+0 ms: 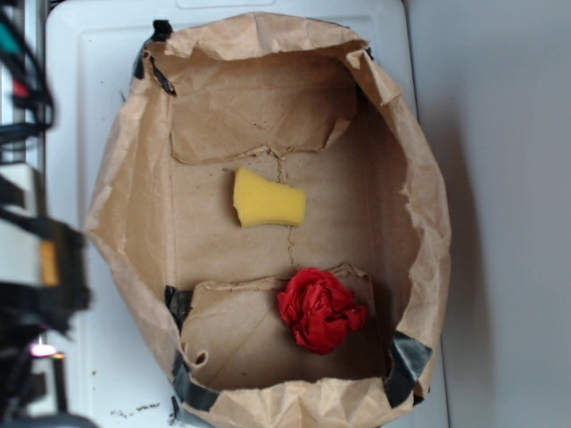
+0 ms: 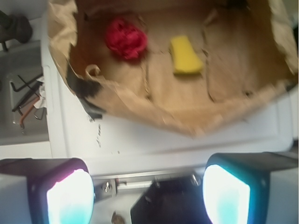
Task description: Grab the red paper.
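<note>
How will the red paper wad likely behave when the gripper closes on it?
The red paper is crumpled into loose folds, so it probably compresses easily and weighs little. Its rounded shape might scoot across the brown paper liner if nudged off-centre.

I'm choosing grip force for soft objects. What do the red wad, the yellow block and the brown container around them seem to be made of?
The red paper looks like crumpled matte paper: tight, rose-like folds and no shine. The yellow sponge appears to be soft foam, with a dull, even surface and a ragged cut edge. The brown bag seems to be creased kraft paper, patched at the corners with black tape.
</note>
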You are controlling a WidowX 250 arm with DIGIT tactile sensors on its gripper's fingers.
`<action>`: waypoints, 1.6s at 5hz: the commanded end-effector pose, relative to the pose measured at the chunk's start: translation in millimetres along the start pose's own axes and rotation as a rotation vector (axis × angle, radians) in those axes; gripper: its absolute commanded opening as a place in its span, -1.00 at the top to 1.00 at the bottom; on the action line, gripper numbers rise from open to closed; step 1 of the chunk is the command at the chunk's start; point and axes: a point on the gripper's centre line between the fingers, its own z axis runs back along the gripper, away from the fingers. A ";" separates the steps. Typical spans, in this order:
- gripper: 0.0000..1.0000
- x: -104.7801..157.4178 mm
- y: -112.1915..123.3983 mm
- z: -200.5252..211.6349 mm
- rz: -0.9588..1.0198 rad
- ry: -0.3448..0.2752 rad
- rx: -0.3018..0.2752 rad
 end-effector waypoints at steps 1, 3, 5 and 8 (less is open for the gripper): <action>-1.00 42.8 3.9 -13.6 -0.011 -0.050 -0.028; -1.00 82.6 18.5 -38.7 -0.017 -0.097 -0.028; -1.00 98.3 21.3 -60.1 -0.110 -0.141 -0.081; -1.00 73.9 22.1 -65.0 -0.195 -0.154 -0.138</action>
